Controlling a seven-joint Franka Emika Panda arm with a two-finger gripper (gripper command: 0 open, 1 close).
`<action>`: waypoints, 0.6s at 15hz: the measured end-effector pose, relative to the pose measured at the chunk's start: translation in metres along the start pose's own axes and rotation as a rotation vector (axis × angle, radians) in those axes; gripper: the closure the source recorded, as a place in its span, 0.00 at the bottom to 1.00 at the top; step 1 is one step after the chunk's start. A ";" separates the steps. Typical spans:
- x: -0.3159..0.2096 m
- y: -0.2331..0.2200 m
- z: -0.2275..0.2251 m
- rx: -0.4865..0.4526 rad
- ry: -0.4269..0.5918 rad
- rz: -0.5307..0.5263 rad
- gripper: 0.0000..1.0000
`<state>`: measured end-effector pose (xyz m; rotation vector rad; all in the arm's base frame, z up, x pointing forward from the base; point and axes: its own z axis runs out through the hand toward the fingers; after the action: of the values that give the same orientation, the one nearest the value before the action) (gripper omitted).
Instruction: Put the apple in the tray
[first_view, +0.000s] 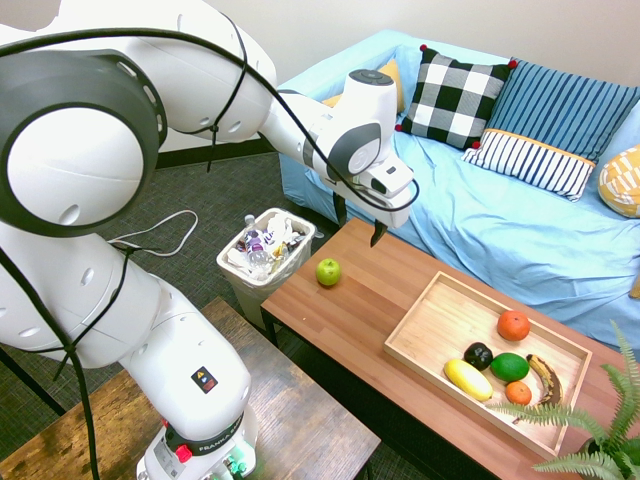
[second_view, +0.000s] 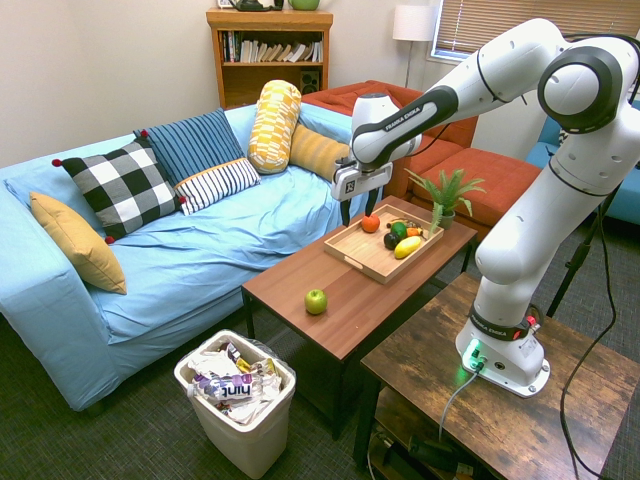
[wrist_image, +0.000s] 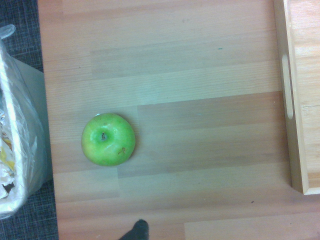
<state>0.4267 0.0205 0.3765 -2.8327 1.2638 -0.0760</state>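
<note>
The light green apple (first_view: 328, 271) (second_view: 316, 301) (wrist_image: 108, 139) sits alone on the reddish-brown table, near the end beside the bin. The light wooden tray (first_view: 420, 322) (second_view: 361, 258) (wrist_image: 285, 90) lies further along the same table and holds several fruits. My gripper (first_view: 358, 228) (second_view: 358, 212) hangs open well above the table, over the stretch between apple and tray, with nothing between its fingers. It touches neither one.
A white bin (first_view: 262, 252) (second_view: 236, 392) full of wrappers stands on the floor by the apple's end of the table. A potted fern (first_view: 600, 425) (second_view: 447, 190) stands past the tray. A blue sofa (first_view: 520, 225) with cushions runs along the table's far side.
</note>
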 end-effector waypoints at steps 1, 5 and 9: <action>0.000 -0.001 0.000 -0.001 0.001 -0.001 0.00; -0.001 -0.017 0.007 -0.003 0.007 -0.011 0.00; -0.011 -0.050 0.036 -0.004 -0.004 -0.034 0.00</action>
<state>0.4584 0.0629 0.3432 -2.8564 1.2157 -0.0688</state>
